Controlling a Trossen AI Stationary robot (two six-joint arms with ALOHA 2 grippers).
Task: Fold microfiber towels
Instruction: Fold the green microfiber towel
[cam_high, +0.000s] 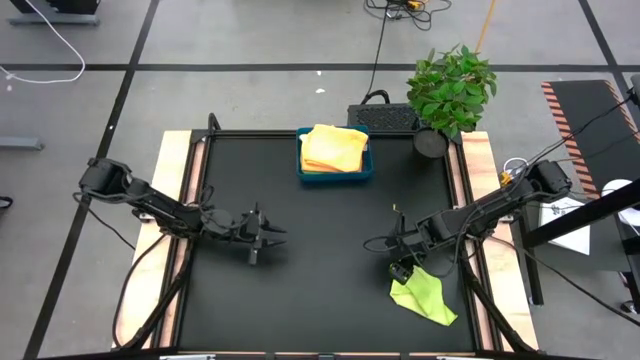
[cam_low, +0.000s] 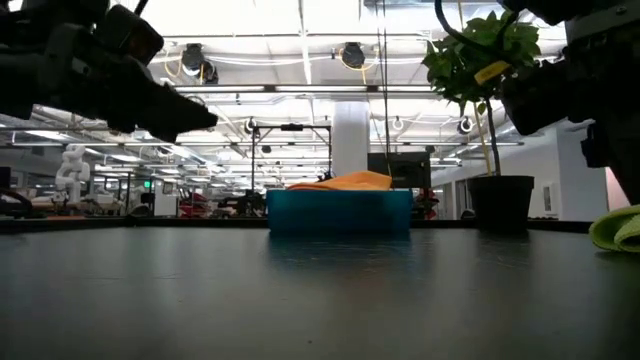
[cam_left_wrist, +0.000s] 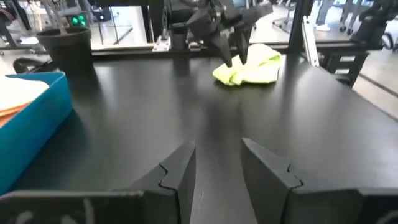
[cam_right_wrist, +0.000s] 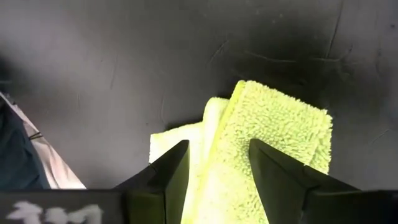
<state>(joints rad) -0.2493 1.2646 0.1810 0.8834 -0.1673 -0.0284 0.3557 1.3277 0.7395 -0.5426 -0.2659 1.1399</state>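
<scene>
Lime-green towel (cam_high: 424, 295), lower right of the high view; right claw (cam_high: 401, 271) over its upper-left corner.

Fuzzy looped pile, folded into a thick pad on the matte black tabletop (cam_high: 320, 230); right claw's fingers apart, straddling the fold. Left claw (cam_high: 262, 240), centre-left, fingers apart, empty. Yellow and orange towels (cam_high: 333, 148) stacked in the rigid blue tray (cam_high: 335, 175), top centre.

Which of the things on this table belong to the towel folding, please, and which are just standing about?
For the job:
- lime green towel, under the right end effector
- yellow and orange towels, stacked in the blue tray

Standing about:
- potted plant
- keyboard
</scene>
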